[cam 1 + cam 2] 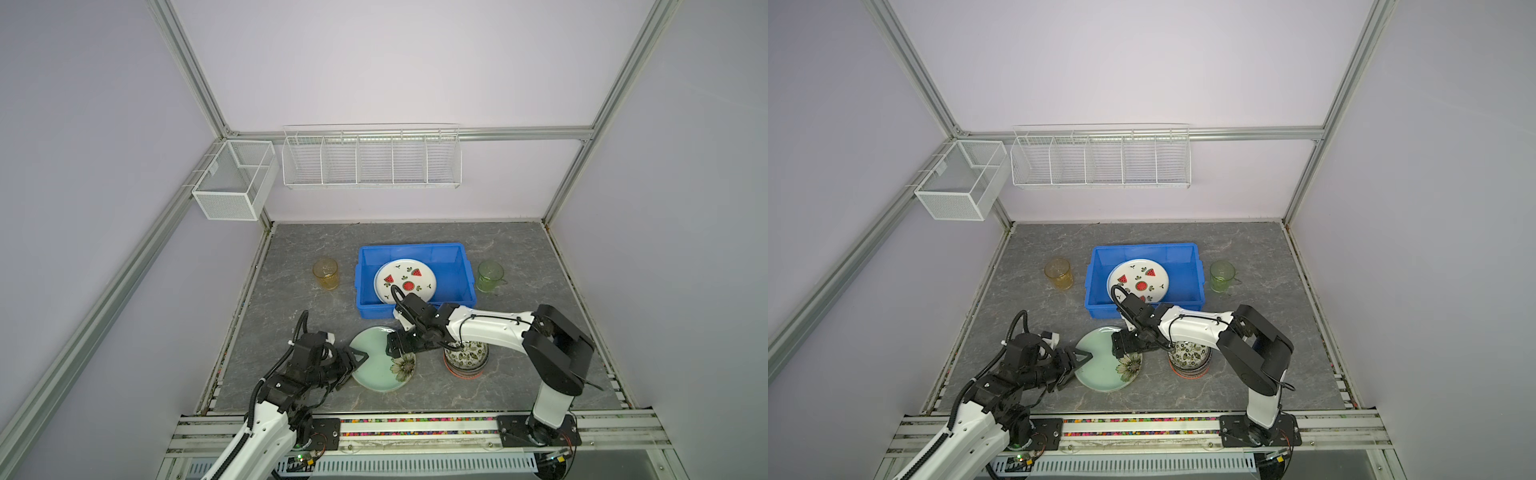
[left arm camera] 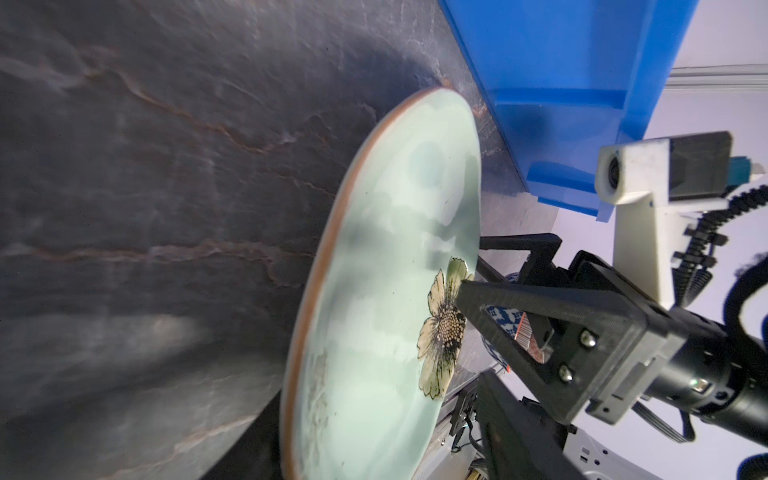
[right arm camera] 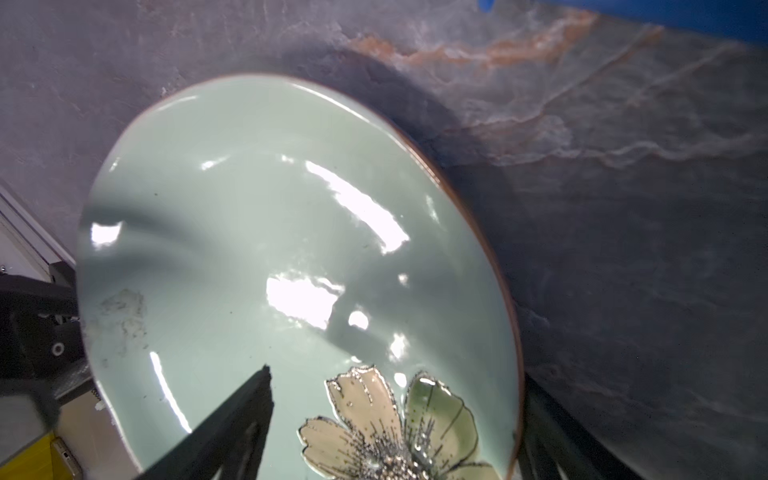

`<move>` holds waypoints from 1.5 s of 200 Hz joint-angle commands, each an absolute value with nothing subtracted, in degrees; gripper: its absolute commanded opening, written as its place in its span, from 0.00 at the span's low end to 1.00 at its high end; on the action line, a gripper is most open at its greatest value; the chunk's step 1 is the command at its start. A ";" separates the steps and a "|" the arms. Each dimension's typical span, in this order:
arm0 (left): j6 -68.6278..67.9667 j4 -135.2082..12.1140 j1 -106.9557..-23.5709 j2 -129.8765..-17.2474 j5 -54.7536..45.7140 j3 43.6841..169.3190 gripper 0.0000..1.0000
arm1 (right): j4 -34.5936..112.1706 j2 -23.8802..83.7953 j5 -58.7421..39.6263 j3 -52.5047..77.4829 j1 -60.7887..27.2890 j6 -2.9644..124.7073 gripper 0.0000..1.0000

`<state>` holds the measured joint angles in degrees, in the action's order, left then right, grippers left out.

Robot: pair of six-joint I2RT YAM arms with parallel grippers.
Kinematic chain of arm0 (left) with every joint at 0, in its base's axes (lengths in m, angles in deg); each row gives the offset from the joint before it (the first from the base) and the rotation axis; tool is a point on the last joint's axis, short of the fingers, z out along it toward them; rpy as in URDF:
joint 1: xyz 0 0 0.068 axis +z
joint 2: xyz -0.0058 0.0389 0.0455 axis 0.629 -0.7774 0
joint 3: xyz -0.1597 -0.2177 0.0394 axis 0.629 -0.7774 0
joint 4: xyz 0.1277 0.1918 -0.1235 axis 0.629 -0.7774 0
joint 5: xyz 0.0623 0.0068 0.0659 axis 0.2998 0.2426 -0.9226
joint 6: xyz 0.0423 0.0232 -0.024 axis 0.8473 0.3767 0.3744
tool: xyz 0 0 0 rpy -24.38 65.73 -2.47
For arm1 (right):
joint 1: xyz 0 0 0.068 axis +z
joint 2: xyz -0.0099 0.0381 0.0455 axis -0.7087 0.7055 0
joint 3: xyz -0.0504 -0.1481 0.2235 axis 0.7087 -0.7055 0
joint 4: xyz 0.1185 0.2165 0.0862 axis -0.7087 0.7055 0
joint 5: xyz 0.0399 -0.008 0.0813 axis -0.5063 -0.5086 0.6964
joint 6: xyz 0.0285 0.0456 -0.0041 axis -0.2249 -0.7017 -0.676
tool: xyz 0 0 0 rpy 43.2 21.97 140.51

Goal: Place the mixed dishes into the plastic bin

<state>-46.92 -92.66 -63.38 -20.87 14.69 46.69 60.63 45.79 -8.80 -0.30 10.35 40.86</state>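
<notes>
A pale green plate with a flower lies flat on the table in front of the blue plastic bin. My left gripper is at its left rim, open, one finger above the plate and one outside the rim. My right gripper stands open at the flower side, one finger over the plate and the other outside the rim. A watermelon plate lies in the bin. An amber cup and a green cup flank the bin. Stacked patterned bowls sit under my right arm.
A white mesh basket and a long wire rack hang on the back walls. A metal rail with both arm bases runs along the table's front edge. The walls close in on the left, right and back.
</notes>
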 commanded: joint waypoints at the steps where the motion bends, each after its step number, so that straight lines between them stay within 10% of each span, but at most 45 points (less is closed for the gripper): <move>1: -47.97 -88.17 -63.60 -19.55 17.31 46.96 0.57 | 56.38 46.44 -4.58 -0.69 10.77 39.34 0.89; 151: -46.89 -91.75 -63.62 -16.74 16.91 47.25 0.00 | 59.76 44.91 -5.36 1.59 10.72 40.21 0.89; 300: -41.57 -82.88 -63.61 -19.09 23.41 54.64 0.00 | 69.26 21.85 -6.81 -0.70 2.04 43.10 0.88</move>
